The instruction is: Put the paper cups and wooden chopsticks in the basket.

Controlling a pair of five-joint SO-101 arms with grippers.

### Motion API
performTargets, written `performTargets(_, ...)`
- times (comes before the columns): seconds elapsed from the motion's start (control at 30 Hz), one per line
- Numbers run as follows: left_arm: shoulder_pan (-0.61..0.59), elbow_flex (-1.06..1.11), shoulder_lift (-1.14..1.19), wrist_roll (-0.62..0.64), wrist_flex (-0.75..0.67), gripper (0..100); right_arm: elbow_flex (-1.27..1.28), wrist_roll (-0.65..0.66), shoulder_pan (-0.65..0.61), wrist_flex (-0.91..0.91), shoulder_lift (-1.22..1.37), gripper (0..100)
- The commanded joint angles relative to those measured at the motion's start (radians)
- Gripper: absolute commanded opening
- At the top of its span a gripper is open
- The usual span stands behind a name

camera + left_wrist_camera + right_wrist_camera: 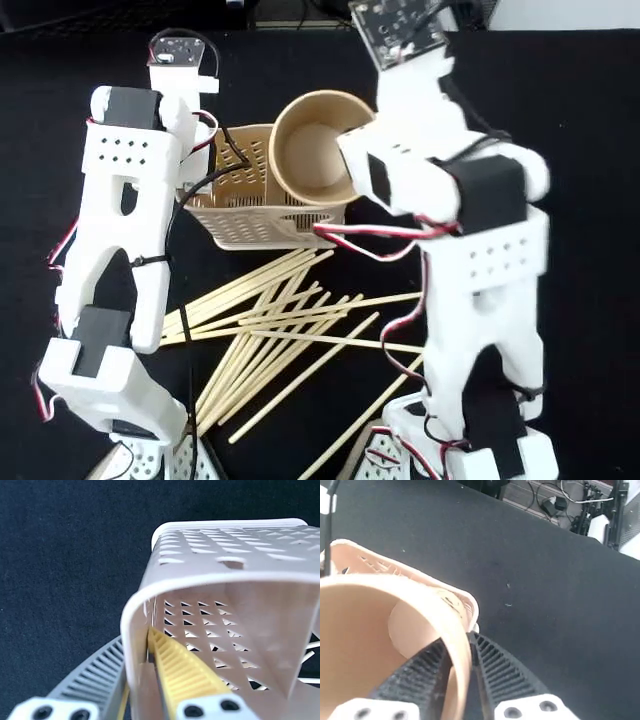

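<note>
From the high view, my right claw (352,160) has the cup (315,150) by its rim, roughly upright with the mouth facing the camera, hanging over the right end of the basket (250,215). The left claw (208,155) sits at the basket's left wall. The chopsticks (280,330) lie fanned out loose on the table (580,120), just in front of the basket and between the two arms. In the left wrist view, the left claw (136,645) is closed narrow on the basket (225,560) wall, with the yellow finger (185,675) inside and the grey one outside, so I judge it is steadying the basket. In the right wrist view, the right claw (459,645) pinches the cup (370,625) wall, one black finger inside and one outside, with the basket (395,570) rim just behind the cup. I reckon the cup is very light and thin-walled and will crush if squeezed hard, so the stiff rolled rim is the right place to hold it. The chopsticks look light, stiff and smooth and are likely to roll or slip. I would take each near its middle, picking outliers first, since the overlapped ones will drag their neighbours.
</note>
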Motion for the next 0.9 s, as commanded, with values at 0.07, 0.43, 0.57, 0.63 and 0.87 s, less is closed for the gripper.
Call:
performTargets(0.07,-0.007,0.005,-0.006,-0.006,-0.006,3,0.206,-0.003,-0.005,-0.163,-0.039,1.2)
performTargets(0.43,-0.007,0.008,-0.003,-0.006,-0.006,3,0.584,0.000,-0.006,-0.404,-0.249,11.6)
performTargets(0.57,-0.007,0.005,-0.003,-0.006,-0.006,3,0.591,0.002,-0.008,-0.425,-0.338,26.8)
performTargets(0.63,-0.007,0.005,-0.003,-0.006,-0.006,3,0.591,0.002,-0.006,-0.463,-0.378,26.1)
performTargets(0.87,-0.008,0.013,0.003,-0.005,-0.041,3,0.680,-0.003,-0.009,-0.612,-0.377,24.0)
